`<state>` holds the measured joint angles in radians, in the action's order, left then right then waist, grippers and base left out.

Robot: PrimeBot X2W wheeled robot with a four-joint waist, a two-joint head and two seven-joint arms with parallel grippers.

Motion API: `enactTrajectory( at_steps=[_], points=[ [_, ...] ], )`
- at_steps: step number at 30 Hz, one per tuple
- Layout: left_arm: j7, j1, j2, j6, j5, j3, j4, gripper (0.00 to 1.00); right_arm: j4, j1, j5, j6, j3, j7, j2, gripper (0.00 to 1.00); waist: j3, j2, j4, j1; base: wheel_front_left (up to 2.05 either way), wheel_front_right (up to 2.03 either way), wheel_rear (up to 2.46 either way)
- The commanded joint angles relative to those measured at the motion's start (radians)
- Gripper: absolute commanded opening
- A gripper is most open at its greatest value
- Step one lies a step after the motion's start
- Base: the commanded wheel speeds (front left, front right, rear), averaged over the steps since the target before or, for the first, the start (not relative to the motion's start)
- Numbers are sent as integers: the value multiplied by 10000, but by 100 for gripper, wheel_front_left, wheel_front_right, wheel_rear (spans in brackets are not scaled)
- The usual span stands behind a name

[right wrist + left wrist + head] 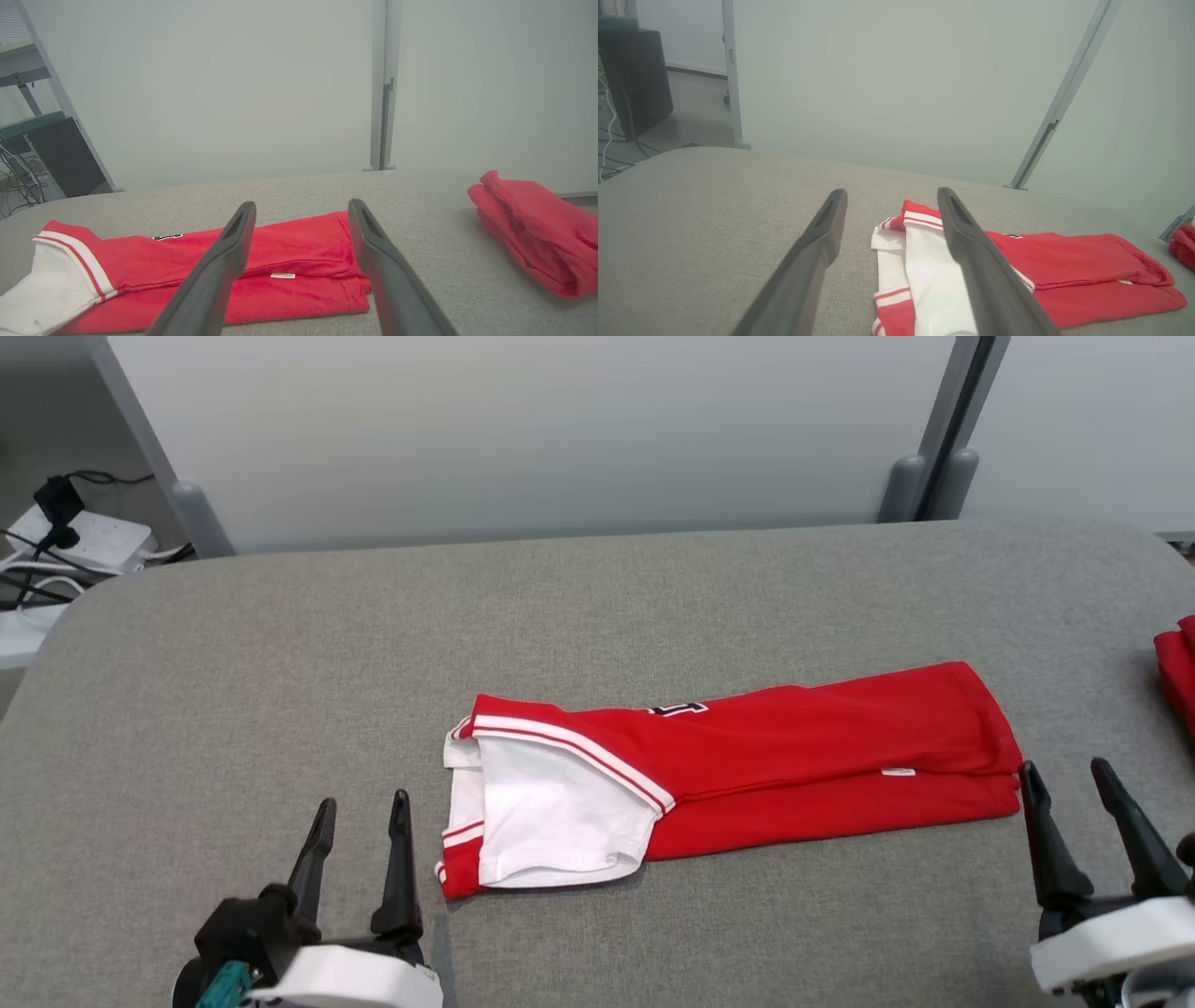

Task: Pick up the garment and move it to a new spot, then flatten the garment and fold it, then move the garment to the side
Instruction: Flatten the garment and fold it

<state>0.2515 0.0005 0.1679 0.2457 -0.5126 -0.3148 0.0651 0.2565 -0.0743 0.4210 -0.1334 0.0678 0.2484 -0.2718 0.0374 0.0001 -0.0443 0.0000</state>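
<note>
The garment [766, 756] is a red shirt with white sleeves and striped trim, folded into a long band across the middle of the grey table [597, 607]. It also lies ahead of the fingers in the left wrist view, garment [1078, 270], and in the right wrist view, garment [299, 261]. My left gripper [362, 812] stands open just left of the garment's white sleeve end, holding nothing. My right gripper [1066, 777] stands open just right of the red hem end, also holding nothing. Neither one touches the cloth.
A second folded red cloth [1178, 672] lies at the table's right edge, seen larger as red cloth [532, 228]. A pale partition wall [560, 429] stands behind the table. A power strip with cables [75, 537] lies on the floor at far left.
</note>
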Motion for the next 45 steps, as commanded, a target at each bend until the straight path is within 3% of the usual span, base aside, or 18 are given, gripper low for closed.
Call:
enactTrajectory(
  at_steps=[1,12,23,29,37,45],
  points=[
    [101,-56,-65,-92,365,556,-333,100,-491,211,-177,27,30,133,-33,100,-118,-1,-33,0,0,0,0],
    [102,786,-855,-823,1774,1497,-400,100,-1302,1157,-863,27,-131,133,482,100,-383,-1,-48,0,0,0,0],
    [102,763,-1111,-1307,2327,1857,-304,100,-989,1129,-497,27,47,133,438,100,-386,-1,2,0,0,0,0],
    [102,708,-1159,-1411,2333,1838,-326,100,273,537,1329,27,191,133,458,100,-362,-1,11,0,0,0,0],
    [103,412,-1173,-1456,2429,1613,-366,100,2128,-1168,3756,27,349,-580,-89,100,18,-1,145,0,0,0,0],
    [103,-73,-1175,-1495,2272,1193,-267,100,4034,-2625,5014,27,285,-1353,-572,100,559,-1,538,0,0,0,0]
  ],
)
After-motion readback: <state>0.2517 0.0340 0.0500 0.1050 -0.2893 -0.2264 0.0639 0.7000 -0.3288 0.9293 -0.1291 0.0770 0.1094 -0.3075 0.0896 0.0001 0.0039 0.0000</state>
